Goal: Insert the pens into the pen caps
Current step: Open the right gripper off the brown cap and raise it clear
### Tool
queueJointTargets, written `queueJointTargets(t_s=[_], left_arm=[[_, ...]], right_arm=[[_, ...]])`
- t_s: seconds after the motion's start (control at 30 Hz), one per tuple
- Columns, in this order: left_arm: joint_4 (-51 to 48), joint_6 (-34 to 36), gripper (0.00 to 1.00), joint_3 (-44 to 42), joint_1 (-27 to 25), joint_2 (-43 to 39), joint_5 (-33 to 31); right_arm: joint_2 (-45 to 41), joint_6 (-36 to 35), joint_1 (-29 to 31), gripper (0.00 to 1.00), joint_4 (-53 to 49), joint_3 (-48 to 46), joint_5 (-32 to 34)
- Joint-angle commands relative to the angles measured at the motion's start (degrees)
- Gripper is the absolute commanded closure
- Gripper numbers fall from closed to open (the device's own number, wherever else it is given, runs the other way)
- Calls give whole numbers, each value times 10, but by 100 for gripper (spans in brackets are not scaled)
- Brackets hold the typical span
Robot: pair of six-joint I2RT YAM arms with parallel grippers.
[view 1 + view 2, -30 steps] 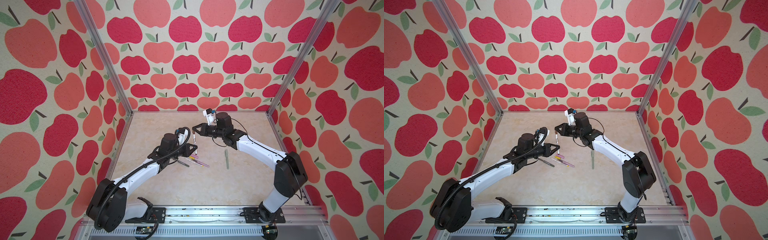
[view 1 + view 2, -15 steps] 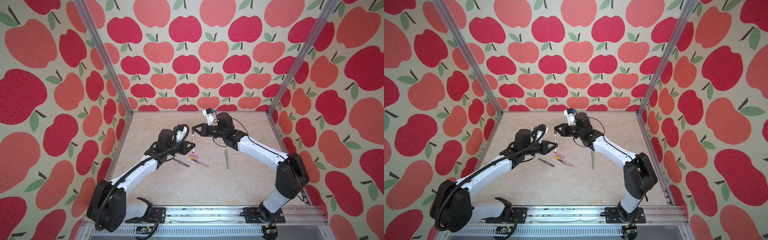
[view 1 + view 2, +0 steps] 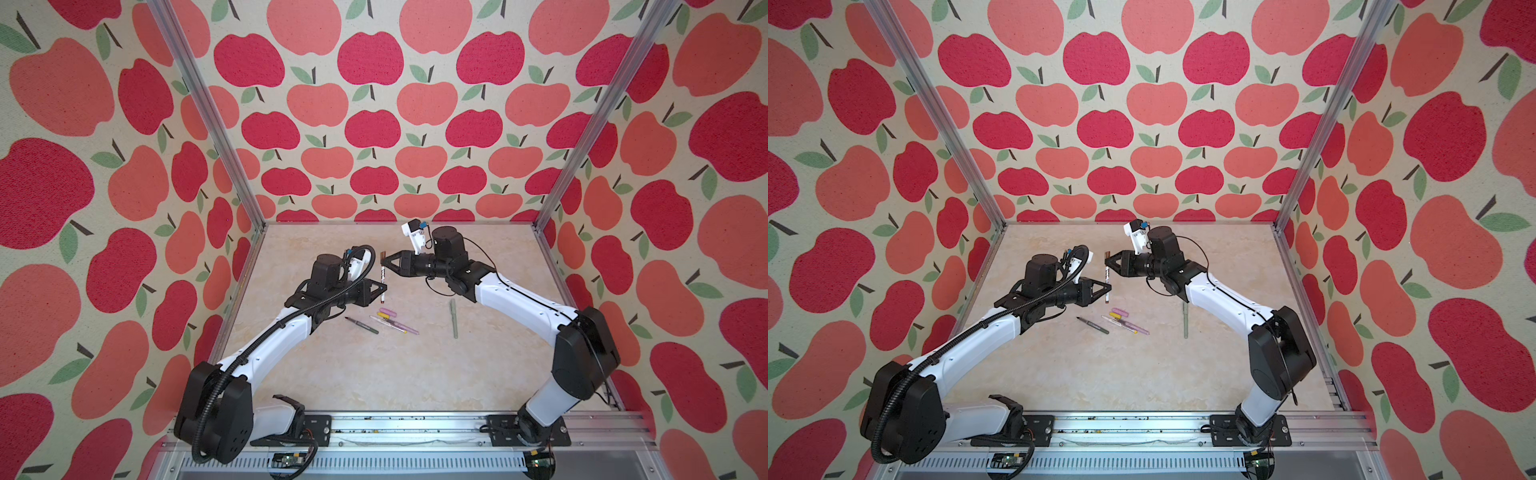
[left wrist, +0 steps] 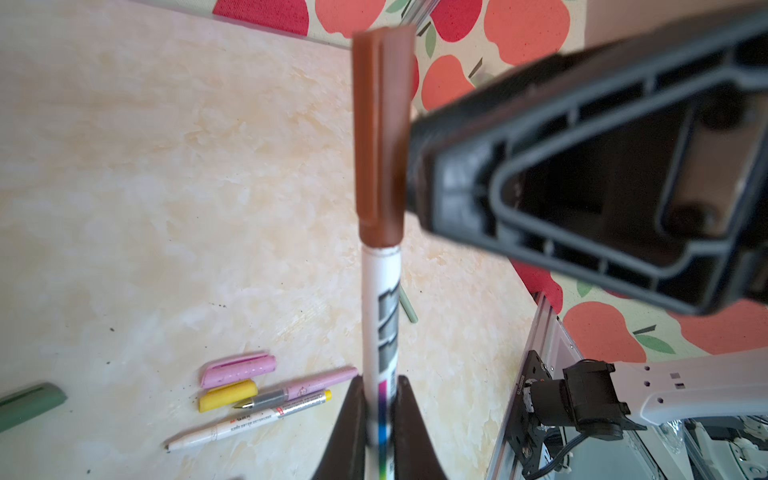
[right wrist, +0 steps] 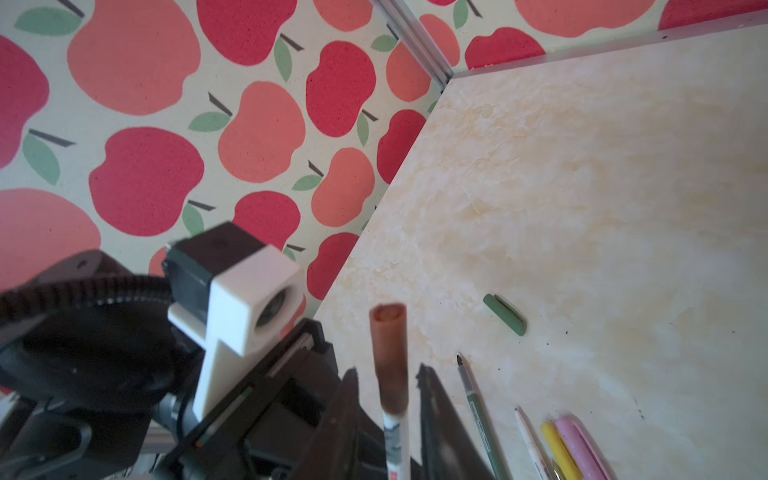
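Note:
My left gripper is shut on the grey-white-and-brown pen and holds it upright above the table. The brown pen cap sits on the pen's top end. My right gripper is open, with a gap between each jaw and the brown cap. On the table lie a dark green pen, a white-and-yellow pen, a lilac-pink pen, a lilac-pink cap, a yellow cap and a dark green cap.
A sage green pen lies alone on the marble-pattern table, to the right of the cluster. Apple-print walls with metal corner posts close in three sides. A metal rail runs along the front edge.
My right gripper's jaws have parted from the brown cap. The left arm has levelled its wrist and carried the pen slightly upward into the cap.

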Motion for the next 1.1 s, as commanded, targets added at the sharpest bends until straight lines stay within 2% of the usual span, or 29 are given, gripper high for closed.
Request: queueJointTargets(t_s=[0.0,0.07,0.17,0.37,0.53,0.67,0.87,1.07], left_arm=[[7,21,99,18,5,-17,6],[-1,20,99,11,5,-21,17],[-17,18,98,-2,4,-32,36],[-66,44,98,-13,1,-67,68],[-122,89,98,-6,-15,-87,70],[-145,110,98,-1,-31,-85,58],[-145,111,98,1,-38,-82,47],[-141,112,98,3,-40,-84,45]], right_arm=[[-32,-28,2,53,-39,12,-48],[-42,-35,-5,43,-39,15,-62],[-58,-49,-18,35,-40,15,-88],[-78,-79,-42,30,-82,18,-93],[-81,-97,-46,32,-109,33,-90],[-71,-102,-43,37,-122,51,-99],[-60,-118,-28,45,-147,70,-100],[-47,-134,-16,47,-166,77,-85]])
